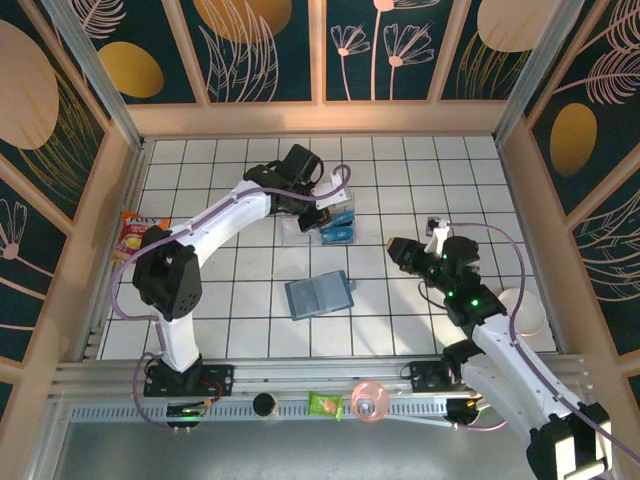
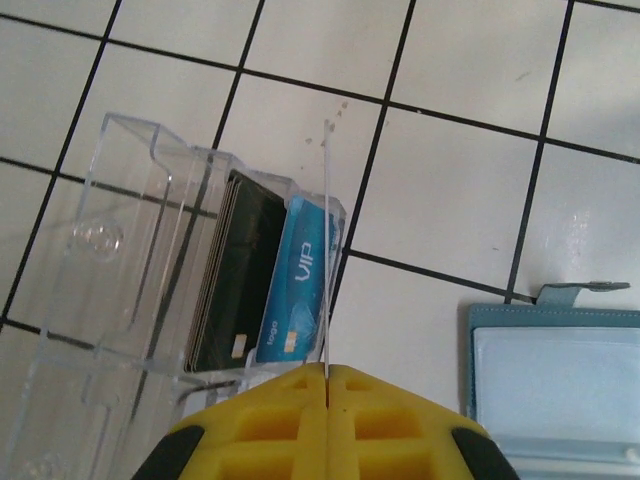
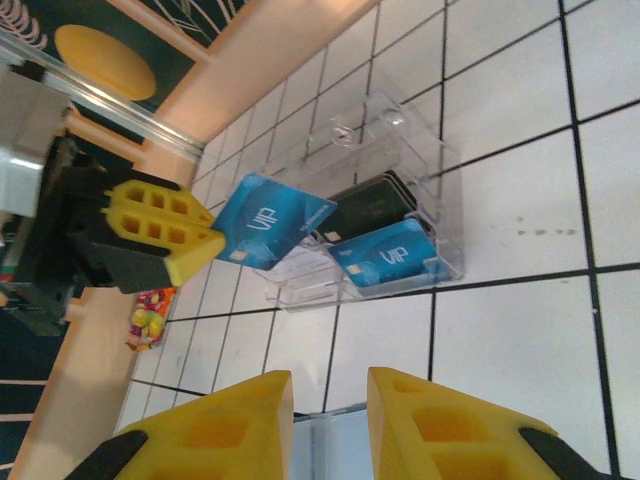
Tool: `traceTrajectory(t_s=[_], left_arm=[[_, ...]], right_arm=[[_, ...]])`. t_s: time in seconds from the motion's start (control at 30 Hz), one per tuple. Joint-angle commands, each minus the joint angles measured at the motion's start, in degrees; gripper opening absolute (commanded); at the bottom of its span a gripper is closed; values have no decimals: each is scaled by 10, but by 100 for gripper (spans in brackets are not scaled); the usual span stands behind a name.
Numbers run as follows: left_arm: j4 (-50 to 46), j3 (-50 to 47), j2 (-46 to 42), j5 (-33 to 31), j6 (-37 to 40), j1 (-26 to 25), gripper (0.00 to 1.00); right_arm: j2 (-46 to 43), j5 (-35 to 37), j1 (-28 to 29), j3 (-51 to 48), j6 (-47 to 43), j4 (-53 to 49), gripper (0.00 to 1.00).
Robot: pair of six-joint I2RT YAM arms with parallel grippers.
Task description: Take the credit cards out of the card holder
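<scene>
My left gripper (image 2: 327, 372) is shut on a blue credit card (image 3: 270, 222), which shows edge-on as a thin line (image 2: 326, 250) in its own wrist view. It holds the card just above the right end of a clear plastic tray (image 2: 120, 200). Another blue card (image 2: 305, 280) and a stack of black cards (image 2: 240, 270) stand in that tray. The teal card holder (image 1: 318, 296) lies open and flat on the tiles, nearer the arms than the tray. My right gripper (image 3: 330, 400) hangs open to the right of the card holder (image 3: 325, 445), with nothing between its fingers.
A colourful snack packet (image 1: 133, 235) lies by the left wall. A white round object (image 1: 525, 310) sits by the right wall. A pink item (image 1: 370, 400) and a green one (image 1: 325, 405) rest on the front rail. Wooden walls enclose the tiled table.
</scene>
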Motion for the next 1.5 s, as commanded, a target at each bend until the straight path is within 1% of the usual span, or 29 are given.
traceTrajectory(t_s=[0.0, 0.13, 0.37, 0.8, 1.23, 1.47], left_arm=[[-42, 36, 31, -43, 60, -21, 0], [-72, 72, 80, -85, 64, -24, 0], [-41, 61, 88, -107, 67, -28, 0], [-23, 34, 85, -94, 74, -30, 0], [2, 22, 93, -104, 77, -32, 0], [35, 5, 88, -128, 78, -35, 0]], right_arm=[[11, -14, -13, -11, -8, 8, 26], [26, -23, -27, -13, -9, 19, 26], [43, -39, -44, -10, -13, 27, 26], [50, -52, -54, -11, -6, 35, 26], [51, -59, -57, -10, -5, 32, 26], [57, -68, -59, -12, -1, 38, 26]])
